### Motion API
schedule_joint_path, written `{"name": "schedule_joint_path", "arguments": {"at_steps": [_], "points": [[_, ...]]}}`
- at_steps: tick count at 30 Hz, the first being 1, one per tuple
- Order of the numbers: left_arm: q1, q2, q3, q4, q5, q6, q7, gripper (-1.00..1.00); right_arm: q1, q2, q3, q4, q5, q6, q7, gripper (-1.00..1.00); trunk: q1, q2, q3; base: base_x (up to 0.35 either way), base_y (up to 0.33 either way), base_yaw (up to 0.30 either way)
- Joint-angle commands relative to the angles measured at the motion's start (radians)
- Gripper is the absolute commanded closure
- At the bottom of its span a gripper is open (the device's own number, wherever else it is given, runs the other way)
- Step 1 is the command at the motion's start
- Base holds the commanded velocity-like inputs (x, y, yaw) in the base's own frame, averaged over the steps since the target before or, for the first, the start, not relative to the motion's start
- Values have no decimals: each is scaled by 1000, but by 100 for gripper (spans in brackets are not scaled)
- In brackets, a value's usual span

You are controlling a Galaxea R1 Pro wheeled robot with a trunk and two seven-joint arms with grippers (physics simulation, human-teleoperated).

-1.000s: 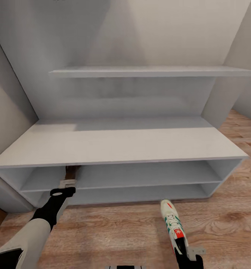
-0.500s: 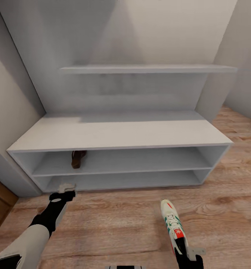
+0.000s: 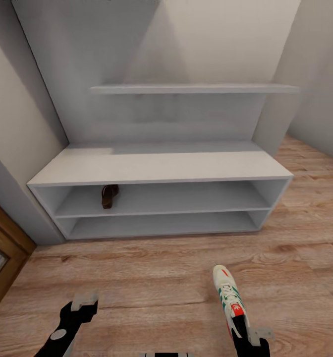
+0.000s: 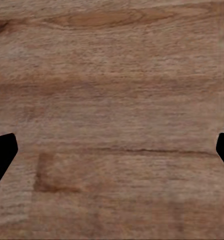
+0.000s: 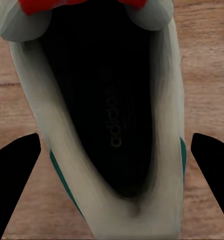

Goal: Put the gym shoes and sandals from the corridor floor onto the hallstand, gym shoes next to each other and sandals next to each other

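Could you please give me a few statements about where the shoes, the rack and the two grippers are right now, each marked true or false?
1. A brown sandal lies in the upper bay of the hallstand. True.
2. The right gripper holds a gym shoe. True.
3. The left gripper holds the other sandal. False: its jaws are open and empty over the corridor floor.
4. The gym shoe sits on the floating shelf. False: it is in the right gripper, above the floor.
5. The sandal is in the lower bay. False: upper bay, left part.
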Motion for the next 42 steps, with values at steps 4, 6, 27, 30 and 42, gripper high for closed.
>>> {"name": "schedule_joint_path", "arguments": {"at_steps": [4, 6, 27, 30, 42], "points": [[89, 1, 4, 2, 17, -82, -11, -100, -1, 0, -9, 0, 3, -4, 8, 100, -1, 0, -1, -175, 0, 0], [105, 1, 4, 2, 21, -96, -12, -100, -1, 0, -9, 0, 3, -4, 8, 100, -1, 0, -1, -52, 0, 0], [143, 2, 4, 20, 26, -137, -13, -100, -1, 2, -12, -6, 3, -3, 7, 100, -1, 0, -1, -5, 0, 0], [143, 4, 3, 22, 26, -137, -14, -100, -1, 3, -12, -33, 2, 3, 6, 100, -1, 0, -1, 0, 0, 0], [143, 2, 3, 44, 26, -138, -14, -100, -13, 3, -12, -320, -2, 339, 7, 100, -1, 0, -1, 0, 0, 0]]}}
